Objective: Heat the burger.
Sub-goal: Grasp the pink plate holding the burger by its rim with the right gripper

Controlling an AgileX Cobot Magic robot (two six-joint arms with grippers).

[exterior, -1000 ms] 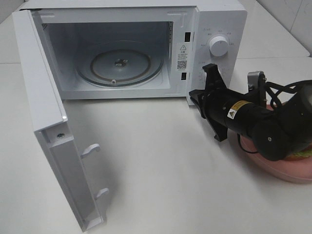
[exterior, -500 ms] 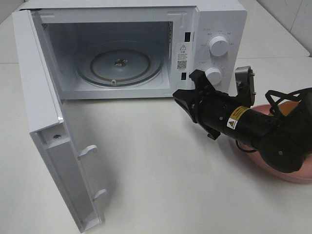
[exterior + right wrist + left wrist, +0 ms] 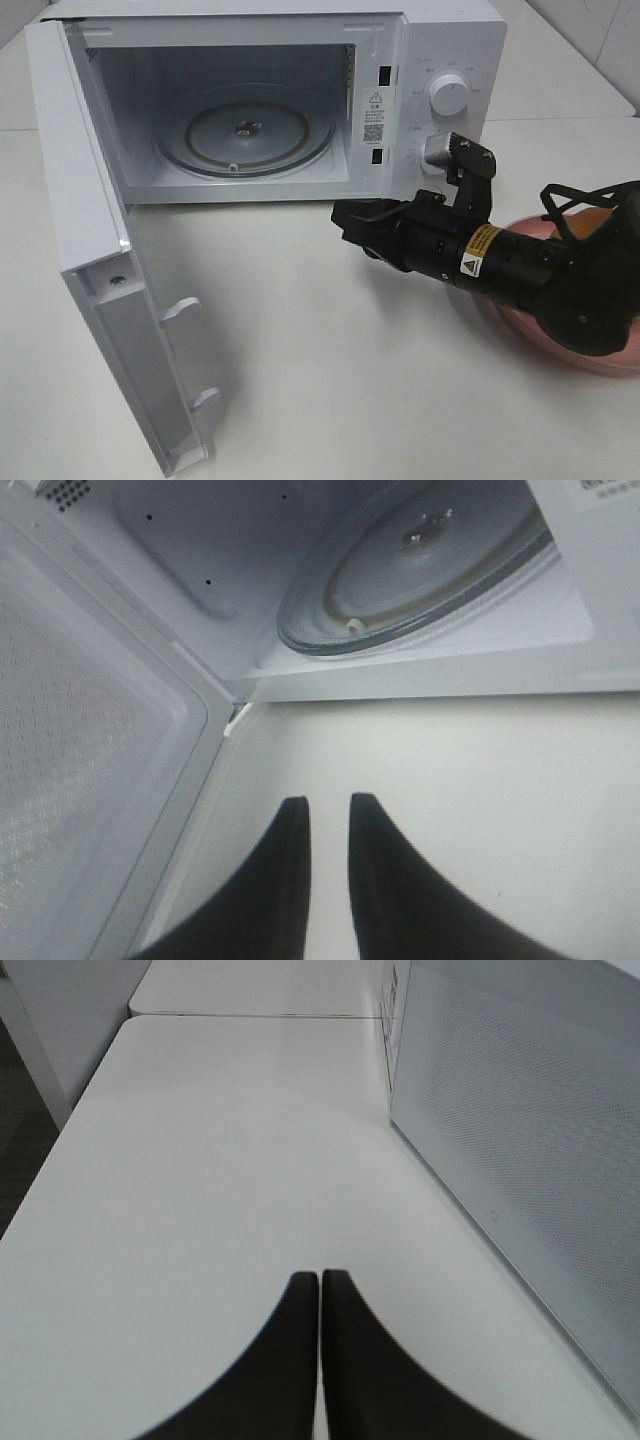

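Observation:
The white microwave [image 3: 440, 40] stands open, its door [image 3: 90, 240] swung out to the left and its glass turntable [image 3: 245, 135] bare. The burger is almost wholly hidden behind my right arm; only a golden-brown patch [image 3: 588, 216] shows above the pink plate [image 3: 520, 325] at the right. My right gripper [image 3: 347, 217] hangs low over the table in front of the oven's right front corner, its fingers nearly together and empty. In the right wrist view this gripper [image 3: 328, 802] faces the turntable [image 3: 420, 570]. My left gripper [image 3: 320, 1276] is shut and empty over the table beside the door's outer face [image 3: 520, 1140].
Two knobs [image 3: 448, 95] sit on the microwave's control panel, just above my right arm. Bare white table [image 3: 320, 380] lies in front of the oven. The open door juts out toward the front left.
My right arm has swung left and down, carrying its gripper from beside the knobs to the front of the oven opening. The wrist has rolled. The plate shows more.

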